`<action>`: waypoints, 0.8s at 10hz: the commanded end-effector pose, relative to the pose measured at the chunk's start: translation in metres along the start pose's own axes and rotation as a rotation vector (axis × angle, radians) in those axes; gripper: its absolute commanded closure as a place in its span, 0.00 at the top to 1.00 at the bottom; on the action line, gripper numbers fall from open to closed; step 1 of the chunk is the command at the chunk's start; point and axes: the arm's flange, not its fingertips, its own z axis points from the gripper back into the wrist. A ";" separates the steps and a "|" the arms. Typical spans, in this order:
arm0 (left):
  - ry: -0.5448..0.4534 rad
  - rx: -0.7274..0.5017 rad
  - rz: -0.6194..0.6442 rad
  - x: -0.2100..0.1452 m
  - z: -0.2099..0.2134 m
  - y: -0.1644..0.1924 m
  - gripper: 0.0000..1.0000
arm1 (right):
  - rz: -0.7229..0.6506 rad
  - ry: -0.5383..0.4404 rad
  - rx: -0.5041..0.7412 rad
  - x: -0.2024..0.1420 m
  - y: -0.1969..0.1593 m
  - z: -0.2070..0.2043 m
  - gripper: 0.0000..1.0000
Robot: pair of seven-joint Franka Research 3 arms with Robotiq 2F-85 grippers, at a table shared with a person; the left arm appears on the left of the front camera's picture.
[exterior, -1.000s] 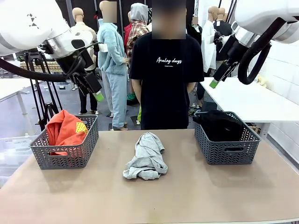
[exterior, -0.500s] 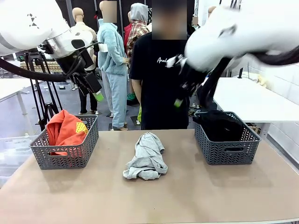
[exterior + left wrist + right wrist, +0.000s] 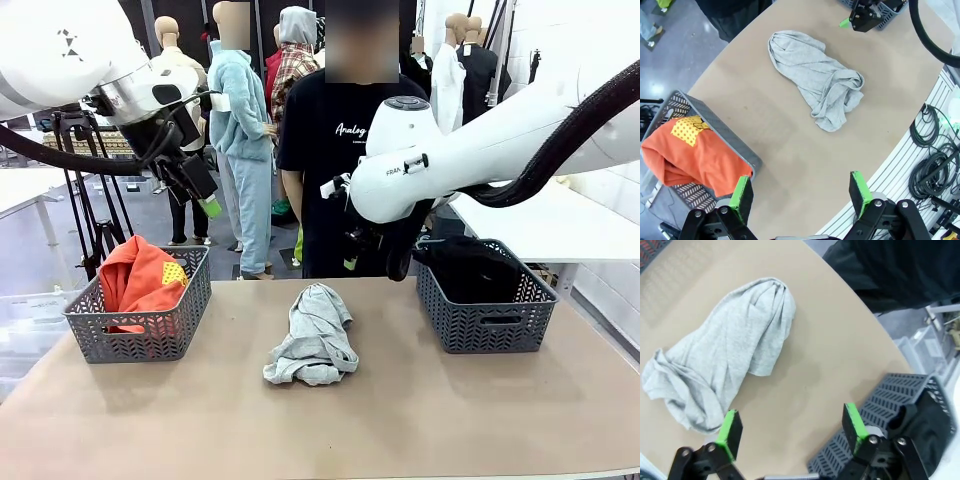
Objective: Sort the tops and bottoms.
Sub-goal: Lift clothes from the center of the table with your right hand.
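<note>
A crumpled light grey shirt (image 3: pixel 314 336) is lying on the bare middle of the tan table (image 3: pixel 400 420), between two dark grey plastic baskets. The left basket (image 3: pixel 140 322), near the table's left edge, is holding an orange T-shirt with a yellow printed patch (image 3: pixel 142 280), part of it hanging over the rim. The right basket (image 3: pixel 487 302), near the right edge, is holding a plain black bundle of fabric (image 3: pixel 470 268).

The left gripper (image 3: pixel 203 196) is hanging high above the left basket, and the front view is giving little of its jaws. The left wrist view is settling that: the two green-padded fingers (image 3: pixel 742 196) are standing wide apart with nothing between them, looking down on the orange T-shirt, the grey shirt and the table's near edge, with black cables (image 3: pixel 932 150) beyond that edge.

The right arm is reaching across the middle, its gripper (image 3: pixel 352 255) sitting over the far edge of the table in front of a person in a black T-shirt (image 3: pixel 355 160). The right wrist view is showing its jaws spread wide and empty above the grey shirt, with a corner of the right basket and the black fabric at the lower right.
</note>
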 end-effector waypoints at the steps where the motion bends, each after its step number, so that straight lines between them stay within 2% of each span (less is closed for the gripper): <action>1: 0.001 0.000 0.003 -0.002 0.002 0.001 1.00 | 0.004 0.004 0.006 -0.008 0.003 -0.001 1.00; 3: 0.001 0.000 0.003 -0.002 0.002 0.001 1.00 | 0.001 0.001 0.001 0.000 0.001 0.000 1.00; 4: 0.001 0.000 0.003 -0.002 0.002 0.001 1.00 | -0.084 -0.037 0.008 -0.005 0.009 0.005 1.00; 5: 0.001 0.000 0.003 -0.002 0.002 0.001 1.00 | -0.241 -0.030 -0.025 0.002 0.025 0.000 1.00; 6: 0.001 0.000 0.003 -0.002 0.002 0.001 1.00 | -0.392 0.036 0.014 0.017 0.044 -0.010 1.00; 7: 0.001 0.000 0.003 -0.002 0.002 0.001 1.00 | -0.460 0.140 -0.005 0.036 0.060 -0.020 1.00; 8: 0.001 0.000 0.003 -0.002 0.002 0.001 1.00 | -0.532 0.188 -0.045 0.048 0.068 -0.028 1.00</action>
